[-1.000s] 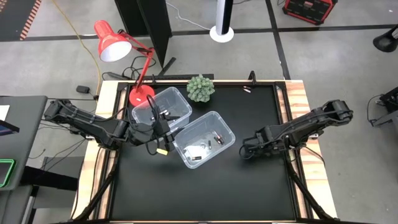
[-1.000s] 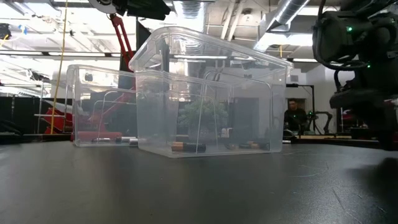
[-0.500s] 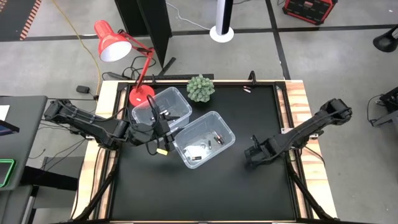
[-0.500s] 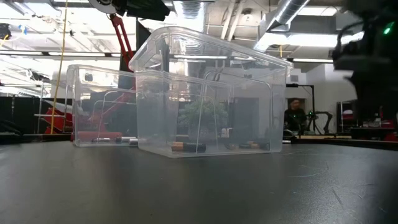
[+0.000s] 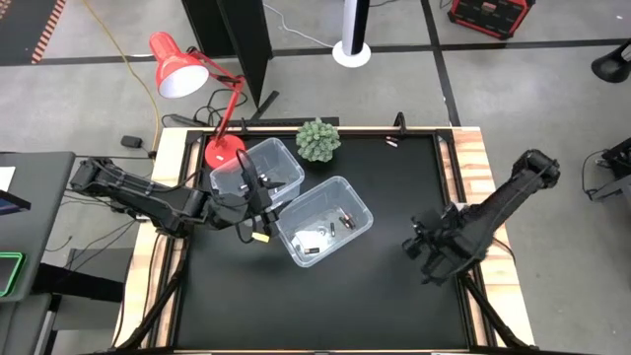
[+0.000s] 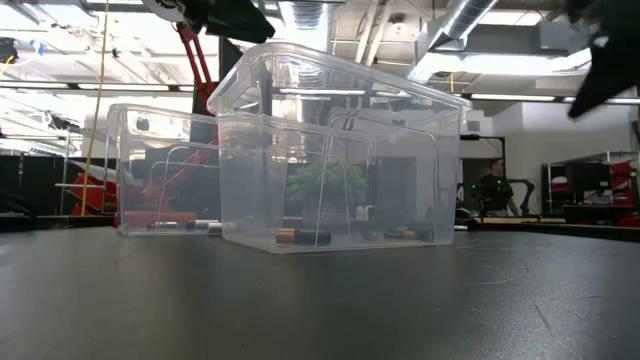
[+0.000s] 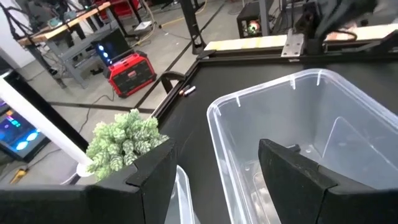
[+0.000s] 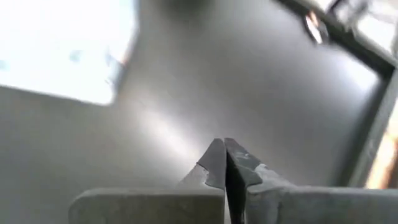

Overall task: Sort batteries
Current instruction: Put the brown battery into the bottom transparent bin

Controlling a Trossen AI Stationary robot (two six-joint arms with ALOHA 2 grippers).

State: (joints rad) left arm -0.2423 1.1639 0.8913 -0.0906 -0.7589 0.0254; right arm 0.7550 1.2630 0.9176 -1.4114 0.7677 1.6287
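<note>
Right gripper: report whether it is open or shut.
Shut. The right gripper shows its two dark fingertips pressed together with nothing between them, above the black tabletop.

L arm reaches in from the table's left edge, elbow out past the side, forearm running near level toward the middle. Left gripper (image 5: 258,209) sits at the end, fingers (image 7: 298,174) spread wide apart in the wrist view, nothing between them. R arm comes in from the right edge, upper link angled up and outward, forearm sloping down toward the table's right-centre. Right gripper (image 5: 426,258) tilts down at the surface (wrist view looks at a slant onto it), fingertips (image 8: 224,163) pressed tight together, nothing pinched, hanging above the top, not touching.
</note>
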